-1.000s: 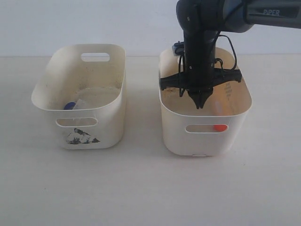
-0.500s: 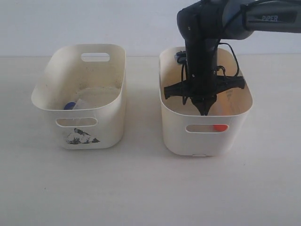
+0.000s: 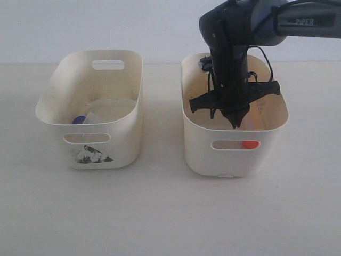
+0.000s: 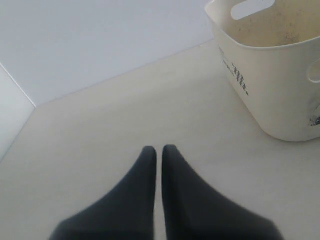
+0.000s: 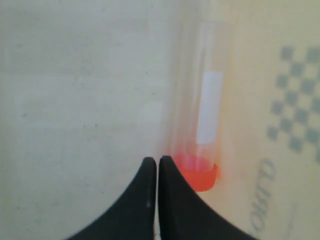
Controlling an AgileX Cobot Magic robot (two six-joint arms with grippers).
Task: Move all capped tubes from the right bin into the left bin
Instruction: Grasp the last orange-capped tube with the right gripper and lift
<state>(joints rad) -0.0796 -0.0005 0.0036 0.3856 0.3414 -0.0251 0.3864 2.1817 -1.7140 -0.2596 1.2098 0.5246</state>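
Observation:
My right gripper (image 3: 236, 121) reaches down inside the plain-fronted right bin (image 3: 198, 143), fingers shut with nothing between them. In the right wrist view the gripper (image 5: 158, 161) sits just beside the orange-red cap of a clear tube (image 5: 200, 125) lying on the bin floor; that cap (image 3: 249, 144) shows through the front handle slot. A blue-capped tube (image 3: 80, 119) lies in the left bin (image 3: 126, 141), which carries the black mark. A bluish part of the right gripper peeks out behind the arm at the right bin's back. My left gripper (image 4: 159, 149) is shut over bare table, beside the left bin (image 4: 280, 90).
The two bins stand side by side on a pale tabletop with a gap between them. A white wall runs behind. The black arm fills much of the right bin's opening.
My right gripper has sunk deeper into the right bin and shifted slightly right, towards the orange-capped tube. The bins and the tube in the left bin have not moved.

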